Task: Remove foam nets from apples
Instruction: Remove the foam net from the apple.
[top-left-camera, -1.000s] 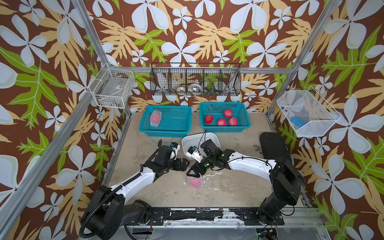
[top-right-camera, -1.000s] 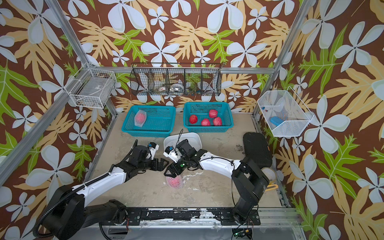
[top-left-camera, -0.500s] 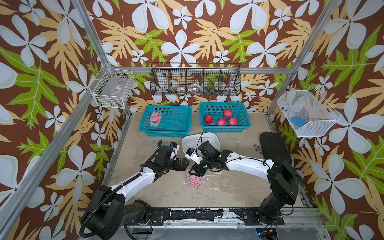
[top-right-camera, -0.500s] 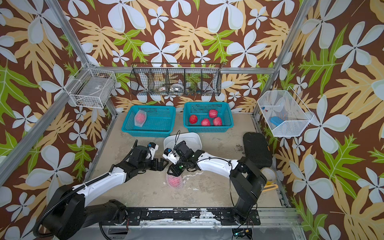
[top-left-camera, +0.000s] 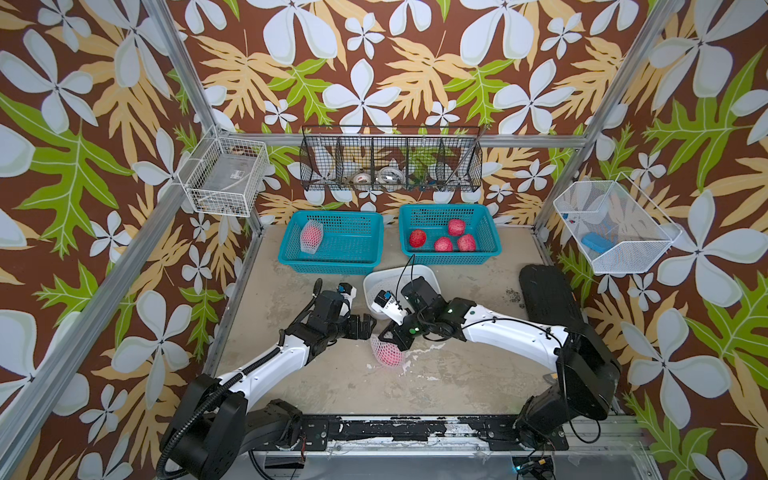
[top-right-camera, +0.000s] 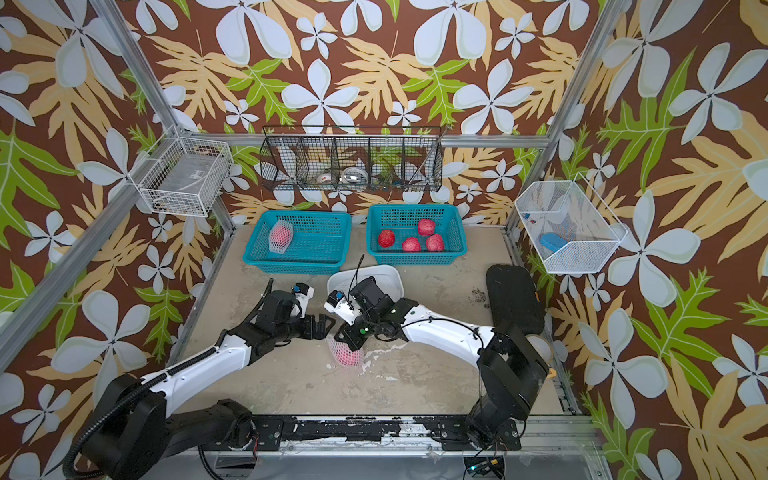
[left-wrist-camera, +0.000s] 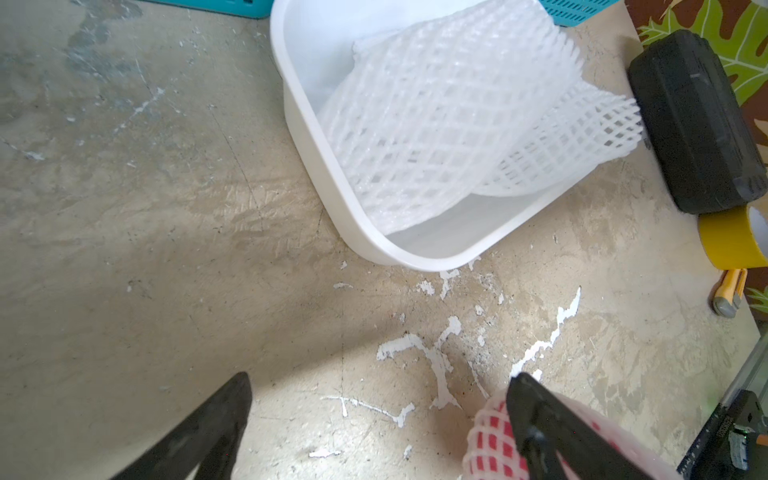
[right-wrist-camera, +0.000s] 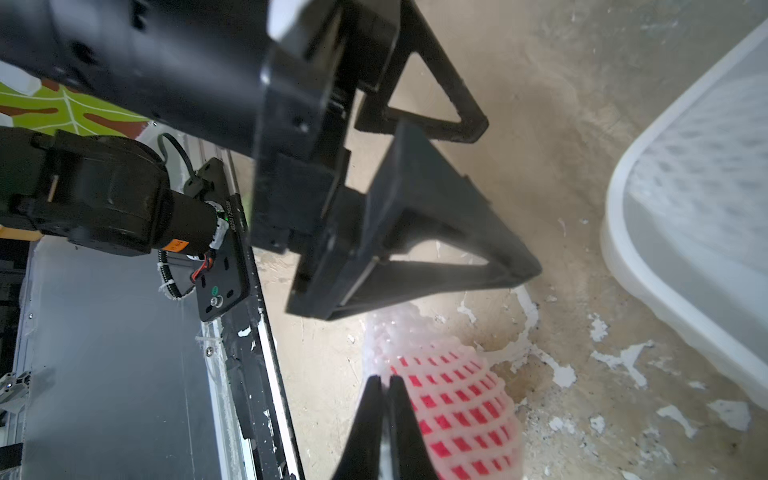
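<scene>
Foam net (right-wrist-camera: 453, 399) newly pinched (right arm (top-left-camera: 511, 332)).

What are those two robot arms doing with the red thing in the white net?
They are unwrapping apples. The right hand is shut on the foam net around an apple on the table, while the open left hand hovers beside it. Four bare apples sit in one teal basket, one wrapped apple lies in the other teal basket, and empty nets lie in the white tub.
</scene>
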